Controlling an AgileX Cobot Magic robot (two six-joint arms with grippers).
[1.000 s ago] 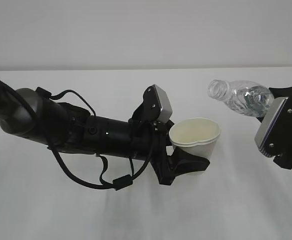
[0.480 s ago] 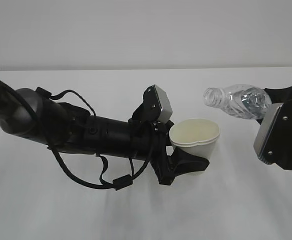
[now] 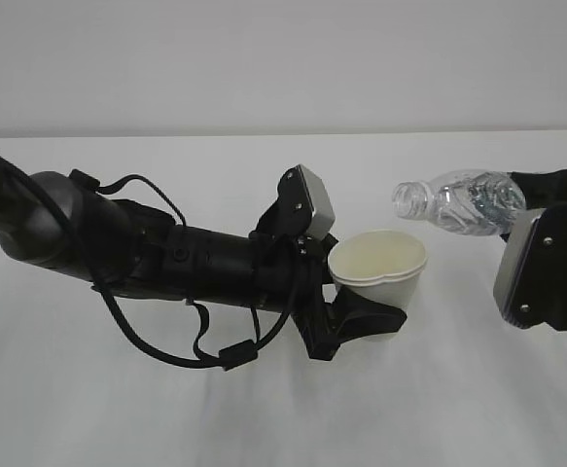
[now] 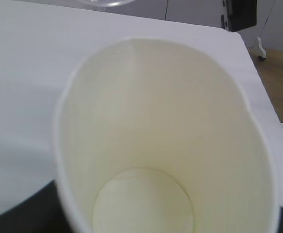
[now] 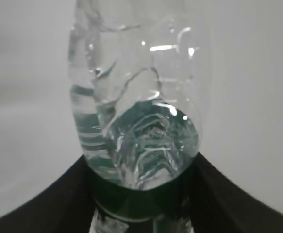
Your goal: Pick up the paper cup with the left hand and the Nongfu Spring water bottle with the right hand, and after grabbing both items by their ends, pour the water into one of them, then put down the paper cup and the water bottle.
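Overall, a plain white table [image 3: 439, 409] meets a pale grey wall [image 3: 264, 58] at the far edge. Left gripper [image 3: 366, 316] clamps the cup [image 3: 380, 277] at centre; right gripper [image 3: 526, 209] holds the bottle [image 3: 458, 202], tilted, mouth just right of the cup.

Bottle [image 3: 463, 201] base hidden inside right fingers; cup [image 3: 380, 275] lower wall hidden behind left fingers.

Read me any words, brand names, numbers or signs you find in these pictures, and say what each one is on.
"R": a single white letter at the far left edge of the left arm; anything before it is cut off by the picture edge.
Bottle: the green label band shows in the right wrist view, but nothing on it can be read.
Paper cup: plain, no print visible.
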